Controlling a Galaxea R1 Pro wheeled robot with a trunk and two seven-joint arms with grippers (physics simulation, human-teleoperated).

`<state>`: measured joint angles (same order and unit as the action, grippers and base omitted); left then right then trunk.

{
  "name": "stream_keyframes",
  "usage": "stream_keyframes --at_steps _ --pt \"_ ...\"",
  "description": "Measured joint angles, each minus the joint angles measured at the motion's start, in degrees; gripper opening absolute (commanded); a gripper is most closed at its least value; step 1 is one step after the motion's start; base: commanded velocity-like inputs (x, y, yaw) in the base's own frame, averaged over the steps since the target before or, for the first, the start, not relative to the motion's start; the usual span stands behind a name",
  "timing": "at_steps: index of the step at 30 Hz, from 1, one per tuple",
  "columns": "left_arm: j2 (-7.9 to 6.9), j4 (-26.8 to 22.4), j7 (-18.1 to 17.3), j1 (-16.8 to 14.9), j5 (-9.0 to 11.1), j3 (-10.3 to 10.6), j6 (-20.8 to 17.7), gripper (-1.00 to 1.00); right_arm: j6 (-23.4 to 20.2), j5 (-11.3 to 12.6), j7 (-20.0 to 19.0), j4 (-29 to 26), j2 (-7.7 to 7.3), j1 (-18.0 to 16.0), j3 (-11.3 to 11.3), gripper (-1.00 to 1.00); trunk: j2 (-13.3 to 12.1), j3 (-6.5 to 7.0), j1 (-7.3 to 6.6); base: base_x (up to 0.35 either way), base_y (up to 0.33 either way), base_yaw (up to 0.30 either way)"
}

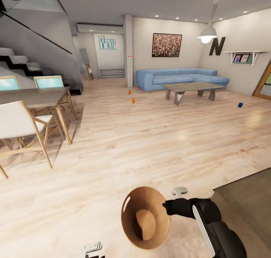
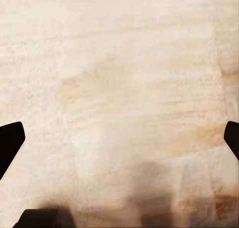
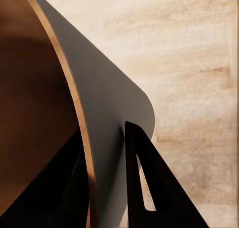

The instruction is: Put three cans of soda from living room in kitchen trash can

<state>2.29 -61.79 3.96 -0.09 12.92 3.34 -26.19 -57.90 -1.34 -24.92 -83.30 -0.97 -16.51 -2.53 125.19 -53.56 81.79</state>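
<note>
Pale wood floor (image 1: 150,145) everywhere, and the robot is parked at the near end of the living room looking across it. Going left to right: a dining table (image 1: 32,96) with chairs sits off to the left, well apart from anything that matters. The left gripper (image 2: 119,138) hangs over bare floor with its fingers spread wide, nothing between them.

Next come the two orange cans (image 1: 133,100), standing upright on the floor in front of the sofa (image 1: 180,77), one a bit behind the other. They're probably light and rigid, but smooth round metal is slippery, so a squeeze around the middle of the body looks safer than pinching near the top.

Closer in, the bin (image 1: 146,217) is carried tipped over, its mouth facing the camera, empty inside. The right gripper (image 1: 170,206) is pinched onto its rim, one finger inside and one outside, as the right wrist view shows. It's a thin glossy wall, so it could swing or slide in that grip, and it'll need levelling before anything drops in.

Farthest right, the blue can (image 1: 240,105) sits alone past the coffee table (image 1: 192,88).
</note>
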Motion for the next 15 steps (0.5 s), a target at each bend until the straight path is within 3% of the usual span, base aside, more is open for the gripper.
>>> stream_keyframes --at_steps 15 --pt "0.0 0.0 0.1 0.0 0.0 0.0 0.1 1.0 0.0 0.0 0.0 0.0 0.0 0.0 0.0 -1.0 0.0 0.0 0.0 0.338 0.0 0.0"
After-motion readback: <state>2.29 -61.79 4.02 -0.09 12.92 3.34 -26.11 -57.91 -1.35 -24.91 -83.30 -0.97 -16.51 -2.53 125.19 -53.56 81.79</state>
